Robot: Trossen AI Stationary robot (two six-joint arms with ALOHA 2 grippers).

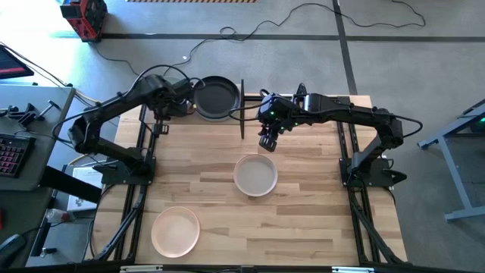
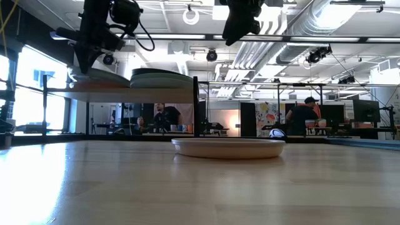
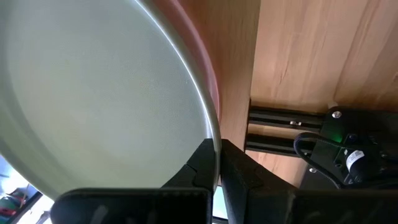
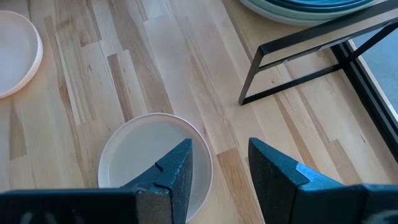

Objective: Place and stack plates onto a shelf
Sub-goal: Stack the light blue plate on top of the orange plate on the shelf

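The shelf (image 2: pixel 125 91) stands at the table's far edge. On its right half lies a stack topped by a black plate (image 1: pixel 216 97). Over its left half my left gripper (image 3: pixel 217 149) is shut on a pale green plate (image 3: pixel 93 81). A salmon pink plate's rim (image 3: pixel 205 62) shows just under it. My right gripper (image 4: pixel 217 168) hangs open in the air right of the shelf, touching nothing. Below it a cream plate (image 1: pixel 255 174) lies flat mid-table. A peach plate (image 1: pixel 176 231) lies near the front left. My left gripper pinches the pale green plate's rim (image 3: pixel 214 140) between its two fingers, one inside it and one outside. The fingers slant steeply down from the table's left. The plate lies nearly level, low over the pink plate (image 2: pixel 100 80). Whether it rests there I cannot tell.
The shelf's black posts (image 1: pixel 242 106) stand between the two grippers, and its frame (image 4: pixel 292 62) shows in the right wrist view. Bare wood lies around both loose plates. People and furniture show in the room beyond the table's far edge.
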